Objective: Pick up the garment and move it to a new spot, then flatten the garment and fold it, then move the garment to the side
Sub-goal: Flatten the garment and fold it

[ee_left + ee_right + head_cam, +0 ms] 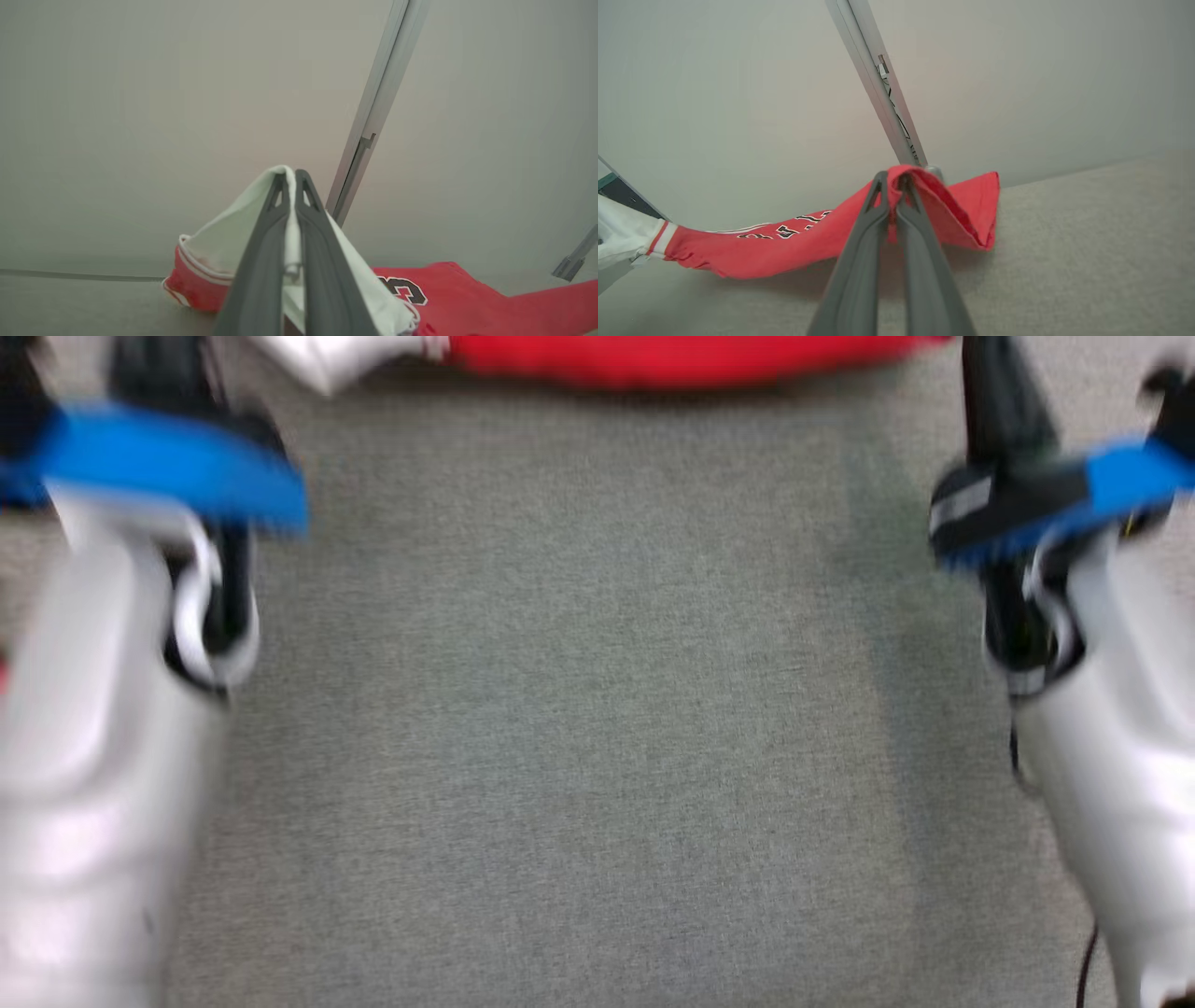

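Observation:
The garment (653, 359) is a red jersey with white sleeves and dark lettering, stretched along the top edge of the head view. In the left wrist view my left gripper (292, 179) is shut on a white sleeve fold of the garment (224, 242), with red cloth trailing off to the lower right. My right gripper (893, 182) is shut on a red edge of the garment (784, 242), which sags to the left over the grey surface. Both pale forearms show blurred at the sides of the head view, the left forearm (93, 756) and the right forearm (1120, 756).
A grey cloth-covered table (579, 709) spreads between my arms. Behind it stands a pale wall with a metal frame post (373, 107), also seen as the frame post (873, 79) in the right wrist view. A black cable (1083, 971) hangs by my right forearm.

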